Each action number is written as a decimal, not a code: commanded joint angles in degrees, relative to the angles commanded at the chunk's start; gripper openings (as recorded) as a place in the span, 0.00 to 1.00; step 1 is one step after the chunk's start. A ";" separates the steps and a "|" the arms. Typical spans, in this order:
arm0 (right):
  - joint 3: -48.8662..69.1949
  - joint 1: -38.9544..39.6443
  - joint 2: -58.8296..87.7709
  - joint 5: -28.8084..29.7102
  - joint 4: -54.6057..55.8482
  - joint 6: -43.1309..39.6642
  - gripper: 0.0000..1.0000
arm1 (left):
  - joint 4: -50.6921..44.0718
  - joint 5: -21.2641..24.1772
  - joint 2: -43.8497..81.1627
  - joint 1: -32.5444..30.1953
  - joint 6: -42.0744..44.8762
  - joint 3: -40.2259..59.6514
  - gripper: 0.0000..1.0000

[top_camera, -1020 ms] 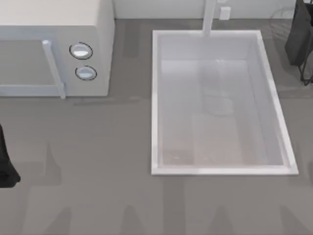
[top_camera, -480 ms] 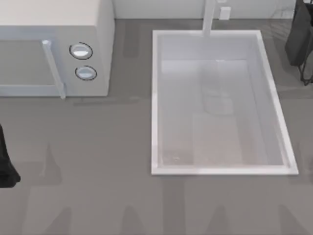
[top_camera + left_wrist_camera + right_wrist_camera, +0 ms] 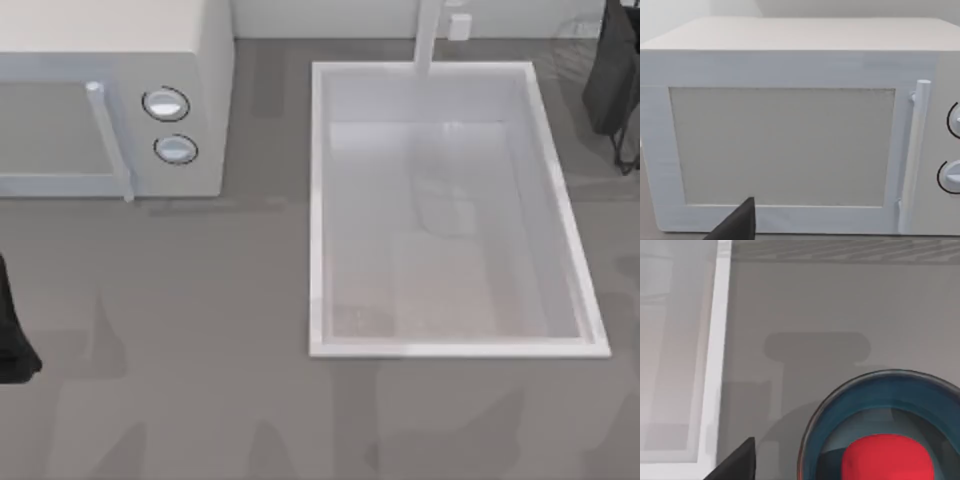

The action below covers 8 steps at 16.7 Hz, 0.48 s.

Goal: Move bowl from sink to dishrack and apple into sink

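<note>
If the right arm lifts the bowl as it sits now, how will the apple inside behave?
The apple looks round and lies loose in the bowl, so it would probably roll if the bowl tilts. The bowl's surface looks glossy, so it may offer little grip and slip in the end effector. The bowl stands on the counter beside the sink, not in it.

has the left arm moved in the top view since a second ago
No. The left arm sits at the same spot at the table's left edge, equally far below the microwave.
</note>
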 joint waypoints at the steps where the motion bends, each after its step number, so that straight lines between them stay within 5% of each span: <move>1: 3.77 -0.58 5.89 0.07 -3.62 -0.53 1.00 | 0.00 0.00 0.00 0.00 0.00 0.00 1.00; 8: 26.72 -3.80 40.61 0.27 -24.91 -3.84 1.00 | 0.00 0.00 0.00 0.00 0.00 0.00 1.00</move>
